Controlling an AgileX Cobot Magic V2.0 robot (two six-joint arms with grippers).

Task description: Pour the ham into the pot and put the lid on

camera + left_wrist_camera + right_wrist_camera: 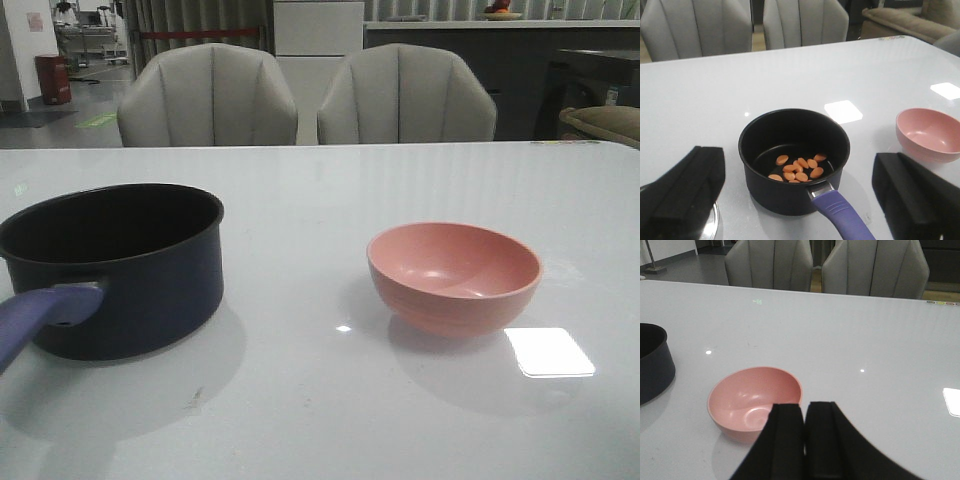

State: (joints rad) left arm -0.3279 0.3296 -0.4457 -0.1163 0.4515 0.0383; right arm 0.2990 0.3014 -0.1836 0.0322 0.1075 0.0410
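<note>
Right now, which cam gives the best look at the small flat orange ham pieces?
Left wrist view: it looks down into the dark navy pot and shows the small flat orange ham pieces on its black bottom. The front view sees only the pot's dark inside; the right wrist view catches just its side wall.

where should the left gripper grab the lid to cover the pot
Only the lid's metal rim shows, beside the open left gripper; its knob is out of view. The rim lies flat on the table, so likely come from above for the central knob, then carry it over the pot.
</note>
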